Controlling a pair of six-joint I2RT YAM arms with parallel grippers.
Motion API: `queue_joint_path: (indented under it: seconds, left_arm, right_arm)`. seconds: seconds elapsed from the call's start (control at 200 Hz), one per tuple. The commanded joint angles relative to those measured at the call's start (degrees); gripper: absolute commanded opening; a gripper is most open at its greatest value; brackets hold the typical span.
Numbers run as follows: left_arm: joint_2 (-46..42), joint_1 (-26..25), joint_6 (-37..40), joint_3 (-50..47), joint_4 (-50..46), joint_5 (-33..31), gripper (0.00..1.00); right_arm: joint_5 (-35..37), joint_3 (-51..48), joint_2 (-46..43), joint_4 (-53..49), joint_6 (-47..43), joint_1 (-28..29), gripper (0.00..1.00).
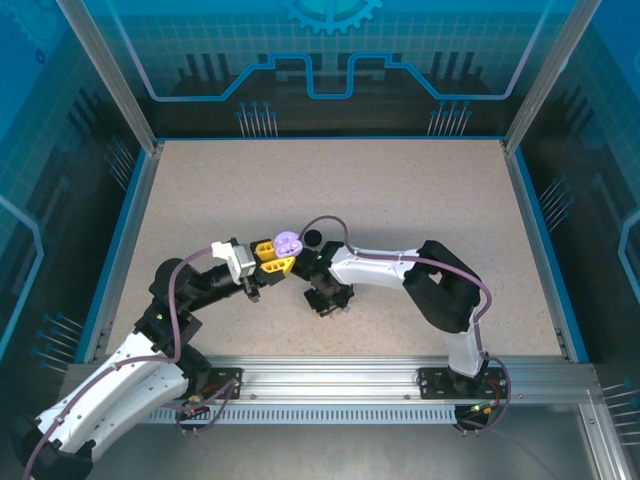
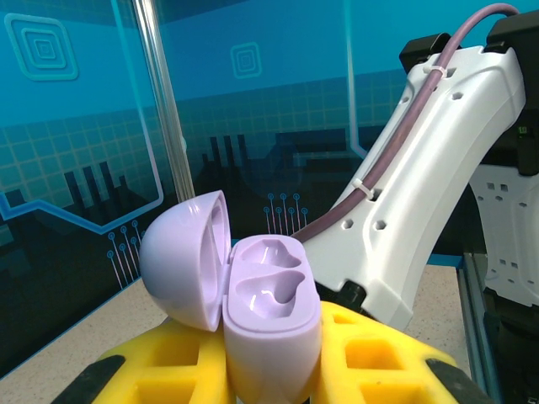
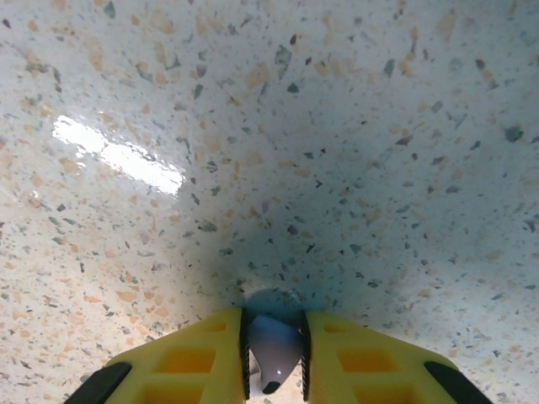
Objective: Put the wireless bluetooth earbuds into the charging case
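Note:
A purple charging case (image 2: 271, 337) stands upright between the yellow fingers of my left gripper (image 2: 269, 374), which is shut on it. Its lid (image 2: 187, 257) hangs open to the left and both sockets are empty. From above, the case (image 1: 287, 243) and left gripper (image 1: 272, 258) sit near the table's middle. My right gripper (image 3: 274, 358) points down at the speckled table and is shut on a small pale purple earbud (image 3: 274, 347), close to the surface. In the top view the right gripper (image 1: 326, 297) is just right of and nearer than the case.
A small black round object (image 1: 313, 237) lies on the table just right of the purple case. The right arm's white link (image 2: 421, 185) passes to the right of the case. Blue walls and metal posts (image 1: 110, 75) surround the table.

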Motion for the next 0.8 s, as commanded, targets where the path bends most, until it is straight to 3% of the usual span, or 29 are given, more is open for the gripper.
queue_joint_path:
  seconds: [0.0,0.275,0.55,0.79]
  left_arm:
    - [0.0,-0.3,0.9,-0.2,0.3,-0.9,0.07]
    - [1.9,-0.4,0.0,-0.7,2.1,-0.4,0.07]
    - [7.7,-0.4,-3.2,-0.7,7.7,2.7,0.07]
    - [13.5,-0.4,-6.3,0.2,12.7,6.3,0.07]
  right_arm:
    - [-0.9,-3.2,-4.0,1.4,-0.9,-0.8,0.22]
    - [-1.3,-9.4,-22.2,6.4,-8.0,-7.3,0.21]
    - [-12.1,-9.0,-45.6,9.9,-19.5,-17.3,0.21]
    - [-18.9,1.1,-50.0,8.5,-28.8,-17.8,0.21]
